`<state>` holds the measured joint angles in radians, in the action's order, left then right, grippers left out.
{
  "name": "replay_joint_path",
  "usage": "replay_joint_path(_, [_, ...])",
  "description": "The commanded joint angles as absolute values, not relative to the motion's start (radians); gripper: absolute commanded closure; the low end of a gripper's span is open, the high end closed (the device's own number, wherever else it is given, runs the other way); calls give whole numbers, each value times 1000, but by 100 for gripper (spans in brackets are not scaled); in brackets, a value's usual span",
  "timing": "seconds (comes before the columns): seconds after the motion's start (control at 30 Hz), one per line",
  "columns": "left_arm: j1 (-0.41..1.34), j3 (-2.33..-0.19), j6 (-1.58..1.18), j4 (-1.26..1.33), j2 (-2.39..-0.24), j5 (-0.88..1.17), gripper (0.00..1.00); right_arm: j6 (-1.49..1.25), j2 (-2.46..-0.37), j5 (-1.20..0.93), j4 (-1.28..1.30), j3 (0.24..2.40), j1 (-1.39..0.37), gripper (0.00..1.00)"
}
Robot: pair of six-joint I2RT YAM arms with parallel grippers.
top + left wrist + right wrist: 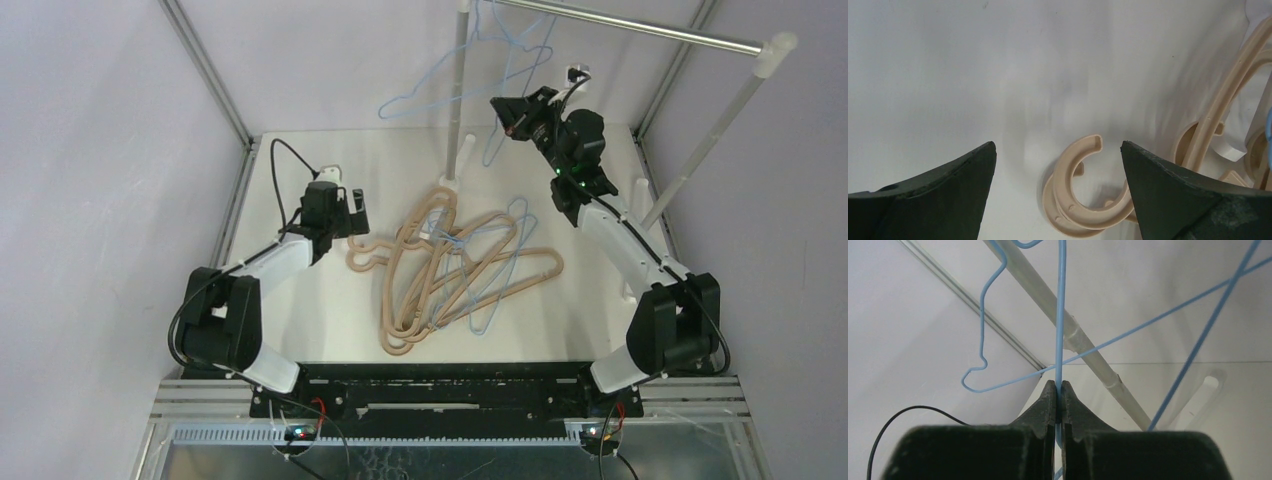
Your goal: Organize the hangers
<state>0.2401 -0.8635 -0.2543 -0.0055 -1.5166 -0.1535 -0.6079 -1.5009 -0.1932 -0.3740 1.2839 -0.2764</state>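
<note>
A tangled pile of tan hangers (440, 275) lies mid-table, with thin light-blue hangers (508, 240) woven through it. Two tan hooks (1088, 197) stick out at the pile's left end. My left gripper (350, 222) hovers over them, and in the left wrist view the left gripper (1058, 150) is open with the hooks lying between its fingers, untouched. My right gripper (503, 108) is raised near the rail (640, 30). The right wrist view shows the right gripper (1058, 386) shut on the wire of a blue hanger (1061, 315). Another blue hanger (420, 95) hangs beside it.
The silver rail rests on white posts (460, 90) (715, 135) at the back of the table. A black cable (285, 165) runs by the left arm. Metal frame bars (205, 65) line the enclosure's walls.
</note>
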Motion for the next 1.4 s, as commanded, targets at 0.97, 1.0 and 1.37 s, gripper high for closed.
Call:
replay_joint_path(0.97, [246, -900, -251, 14, -1504, -154, 1, -386, -932, 366, -63, 872, -517, 34])
replay_joint_path(1.0, [247, -900, -251, 15, -1503, -155, 1, -376, -914, 394, -35, 859, -545, 34])
replay_joint_path(1.37, [247, -897, -252, 17, -1501, -156, 0, -481, -969, 461, 155, 698, -760, 36])
